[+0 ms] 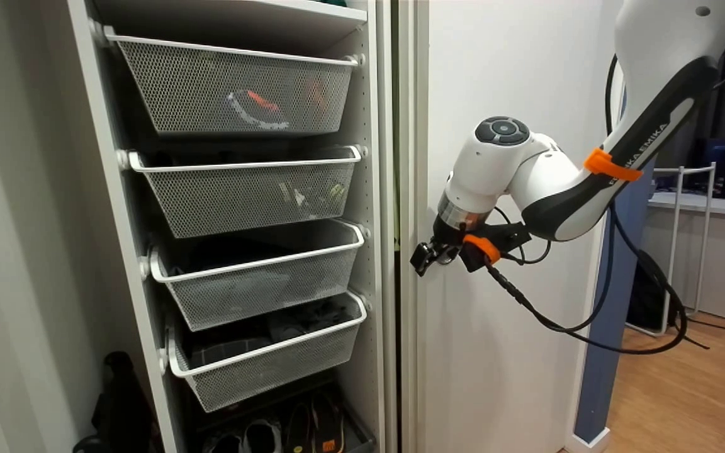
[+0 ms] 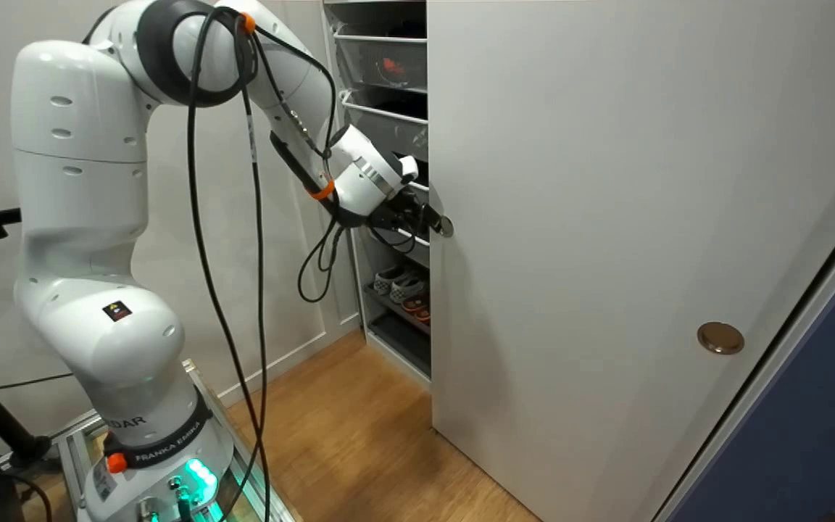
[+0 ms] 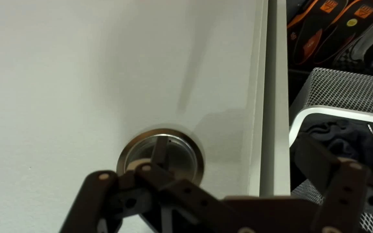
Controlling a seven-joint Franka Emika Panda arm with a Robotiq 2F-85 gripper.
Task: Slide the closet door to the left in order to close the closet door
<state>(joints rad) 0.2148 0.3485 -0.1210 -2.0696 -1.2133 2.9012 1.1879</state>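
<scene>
The closet door is a plain white panel, seen in both exterior views (image 1: 501,352) (image 2: 606,181) and in the wrist view (image 3: 60,81). Baskets show beside its edge, so the closet stands open. A round metal finger pull (image 3: 186,158) sits near that edge; it also shows in an exterior view (image 2: 446,227). My gripper (image 3: 235,140) is wide open. One finger reaches into or over the pull; contact is unclear. The other finger is beyond the door edge, in front of the baskets. The gripper also shows in both exterior views (image 1: 428,257) (image 2: 428,217).
Several white wire-mesh basket drawers (image 1: 255,189) fill the closet beside the door edge, with shoes (image 1: 312,421) below. A second round pull (image 2: 720,338) is near the door's far side, by a blue wall (image 2: 809,406). Cables (image 1: 526,302) hang from the arm.
</scene>
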